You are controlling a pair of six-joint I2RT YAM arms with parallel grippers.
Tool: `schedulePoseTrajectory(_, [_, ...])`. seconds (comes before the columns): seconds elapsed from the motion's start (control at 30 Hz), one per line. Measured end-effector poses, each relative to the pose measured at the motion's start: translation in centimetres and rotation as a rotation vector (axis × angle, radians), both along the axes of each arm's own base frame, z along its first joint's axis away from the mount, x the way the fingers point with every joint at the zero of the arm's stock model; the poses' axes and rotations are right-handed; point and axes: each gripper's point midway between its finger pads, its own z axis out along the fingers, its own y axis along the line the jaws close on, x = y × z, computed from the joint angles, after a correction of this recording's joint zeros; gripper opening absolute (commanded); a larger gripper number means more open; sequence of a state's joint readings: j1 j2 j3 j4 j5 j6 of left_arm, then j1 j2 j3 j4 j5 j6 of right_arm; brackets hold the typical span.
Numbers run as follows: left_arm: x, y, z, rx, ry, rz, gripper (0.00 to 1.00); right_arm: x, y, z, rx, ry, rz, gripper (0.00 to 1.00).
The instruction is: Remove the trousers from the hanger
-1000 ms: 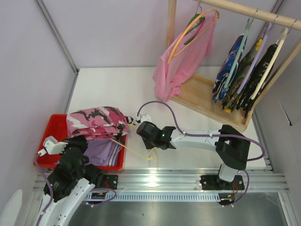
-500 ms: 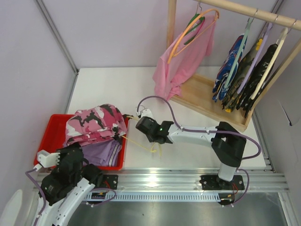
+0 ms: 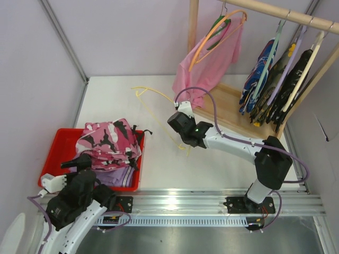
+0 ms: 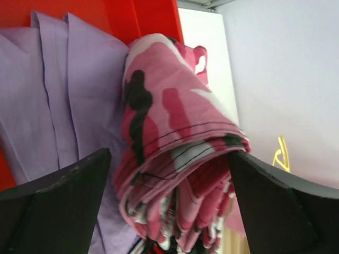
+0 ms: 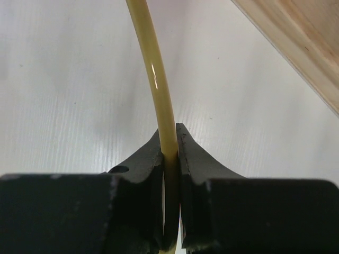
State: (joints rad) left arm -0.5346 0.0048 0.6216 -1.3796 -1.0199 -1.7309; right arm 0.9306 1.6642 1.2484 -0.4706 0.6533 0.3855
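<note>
Left wrist view: trousers (image 4: pixel 175 153) lie bunched within the spread left hand (image 4: pixel 168 211)

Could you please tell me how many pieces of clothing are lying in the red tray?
2: the camouflage trousers on top, and a lilac folded cloth beneath them, toward the near side of the red tray. More could be hidden underneath.

The trousers (image 4: pixel 169 132) are soft, matt cloth with visible stitching. The folded lilac cloth (image 4: pixel 53 95) is smooth and matt. The tray (image 4: pixel 137 16) is glossy red plastic, the hanger (image 5: pixel 153 71) smooth, shiny yellow plastic, the table (image 5: pixel 63 79) matt white, the rack base (image 5: pixel 296 47) bare grained wood.
</note>
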Motion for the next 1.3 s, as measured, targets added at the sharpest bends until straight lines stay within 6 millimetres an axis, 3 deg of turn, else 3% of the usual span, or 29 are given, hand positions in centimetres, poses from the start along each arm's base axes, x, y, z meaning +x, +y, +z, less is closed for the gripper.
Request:
schedulePoseTrajectory(0.1, [-0.4, 0.3, 1.8, -0.011, -0.039, -0.007, 0.99, -0.2, -0.2, 0.9, -0.004, -0.014, 0.008, 0.0])
schedulePoseTrajectory(0.37, [-3.2, 2.8, 10.7, -0.019, -0.224, 0.009, 0.99, -0.4, -0.1, 2.5, -0.003, -0.047, 0.041, 0.0])
schedulePoseTrajectory(0.57, [-1.4, 1.9, 11.7, 0.145, -0.174, -0.045, 1.0, -1.0, 1.3, 3.0, -0.003, -0.069, 0.097, 0.0])
schedulePoseTrajectory(0.73, [3.8, -2.5, 12.4, 0.331, -0.051, -0.226, 1.0, -2.1, 2.4, 5.4, -0.012, -0.126, 0.17, 0.0])
schedulePoseTrajectory(0.93, [10.8, -8.8, 11.3, 0.497, 0.143, -0.459, 0.99, -2.2, 1.9, 13.0, -0.04, -0.309, 0.191, 0.0])
schedulePoseTrajectory(1.07, [12.4, -12.7, 12.3, 0.525, 0.056, -0.644, 0.98, -3.0, 1.4, 16.6, -0.131, -0.424, 0.193, 0.0])
schedulePoseTrajectory(1.3, [12.5, -18.0, 17.2, 0.545, -0.182, -0.9, 0.97, -4.3, 1.4, 16.3, -0.215, -0.433, 0.22, 0.0])
